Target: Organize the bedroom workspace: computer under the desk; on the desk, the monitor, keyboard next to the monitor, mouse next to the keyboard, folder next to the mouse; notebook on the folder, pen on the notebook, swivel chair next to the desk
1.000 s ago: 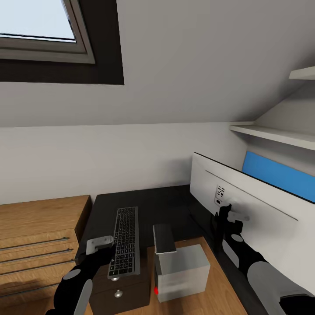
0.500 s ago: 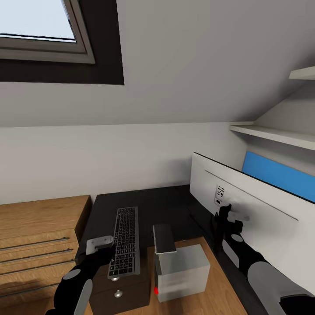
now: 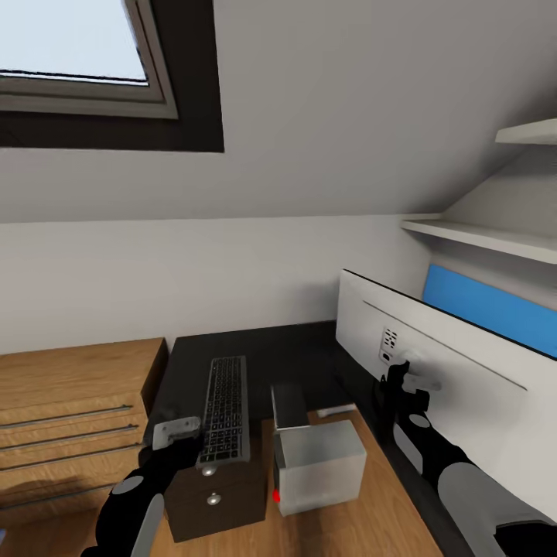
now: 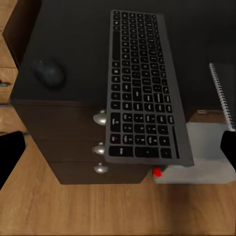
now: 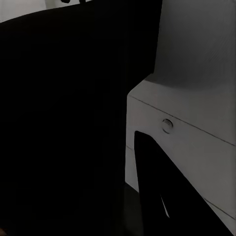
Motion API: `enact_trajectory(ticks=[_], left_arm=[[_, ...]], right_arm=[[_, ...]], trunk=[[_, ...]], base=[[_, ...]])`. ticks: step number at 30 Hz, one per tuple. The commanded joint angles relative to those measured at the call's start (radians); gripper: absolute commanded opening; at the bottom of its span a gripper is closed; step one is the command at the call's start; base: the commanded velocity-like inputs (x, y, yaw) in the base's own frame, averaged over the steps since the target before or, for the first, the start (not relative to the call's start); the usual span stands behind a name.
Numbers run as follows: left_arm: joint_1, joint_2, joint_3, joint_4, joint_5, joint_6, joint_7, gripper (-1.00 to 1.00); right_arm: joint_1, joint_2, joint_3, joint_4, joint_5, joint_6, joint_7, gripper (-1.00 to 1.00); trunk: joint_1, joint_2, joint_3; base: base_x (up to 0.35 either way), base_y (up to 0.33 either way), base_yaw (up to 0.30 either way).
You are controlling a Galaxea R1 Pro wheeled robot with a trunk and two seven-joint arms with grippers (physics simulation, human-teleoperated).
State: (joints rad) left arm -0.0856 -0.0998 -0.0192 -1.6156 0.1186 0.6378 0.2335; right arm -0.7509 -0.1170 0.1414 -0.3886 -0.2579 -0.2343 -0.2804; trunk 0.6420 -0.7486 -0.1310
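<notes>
— Pale grey sloped walls and a dark-framed skylight (image 3: 77,70) close in over the black worktop (image 3: 286,352). Where does the keyboard (image 3: 224,410) sit?

— It lies lengthwise on the worktop, above the dark drawers (image 3: 220,503), with its near end sticking out past the front edge. The left wrist view shows the keyboard (image 4: 142,88) overhanging the drawer knobs (image 4: 100,147).

— And the left gripper (image 3: 176,432)?

— It hangs just beside the keyboard's near corner, on the side toward the light wood chest (image 3: 70,418). Its jaws are spread: in the left wrist view the two dark fingertips (image 4: 10,150) stand far apart at the picture's edges, with the keyboard's near end between them and untouched.

— Anything else on the worktop there?

— The mouse (image 4: 48,73), small and black, lies near the keyboard on the chest side, apart from it. A spiral-bound edge (image 4: 220,93) shows on the other side.

— The computer (image 3: 319,464)?

— It stands on the wood floor (image 3: 371,518) beside the drawers, red button on its front, its far part reaching under the worktop.

— The monitor (image 3: 449,371)?

— Its pale grey back faces the camera, held up by the right gripper before the blue back panel (image 3: 495,309). The right gripper (image 3: 408,383) is up against that back, near the ports. Its jaws hold the monitor, though the right wrist view is mostly dark.
</notes>
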Motion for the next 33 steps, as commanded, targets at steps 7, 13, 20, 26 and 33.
enact_trajectory(ticks=[7,13,20,26,33], left_arm=[[-0.001,0.000,-0.001,-0.001,0.010,0.003,0.009,1.00],[-0.001,0.000,-0.001,-0.001,0.010,0.003,0.009,1.00],[-0.001,0.000,-0.001,-0.001,0.010,0.003,0.009,1.00],[-0.001,0.000,-0.001,-0.001,0.010,0.003,0.009,1.00],[-0.001,0.000,-0.001,-0.002,0.011,0.003,0.009,1.00]], right_arm=[[-0.001,-0.001,0.009,0.004,-0.027,-0.005,-0.008,-1.00],[-0.001,-0.001,0.009,0.004,-0.027,-0.005,-0.008,-1.00],[-0.001,-0.001,0.009,0.004,-0.027,-0.005,-0.008,-1.00],[-0.001,-0.001,0.009,0.004,-0.027,-0.005,-0.008,-1.00],[0.000,-0.001,0.009,0.003,-0.027,-0.006,-0.008,-1.00]], trunk=[[0.000,-0.001,-0.002],[0.000,-0.001,-0.002],[0.000,-0.001,-0.002],[0.000,-0.001,-0.002],[0.000,-0.001,-0.002]], base=[[-0.333,0.000,0.000],[-0.334,0.000,0.000],[-0.334,-0.030,0.000],[-0.334,-0.077,0.000],[-0.333,-0.086,0.000]])
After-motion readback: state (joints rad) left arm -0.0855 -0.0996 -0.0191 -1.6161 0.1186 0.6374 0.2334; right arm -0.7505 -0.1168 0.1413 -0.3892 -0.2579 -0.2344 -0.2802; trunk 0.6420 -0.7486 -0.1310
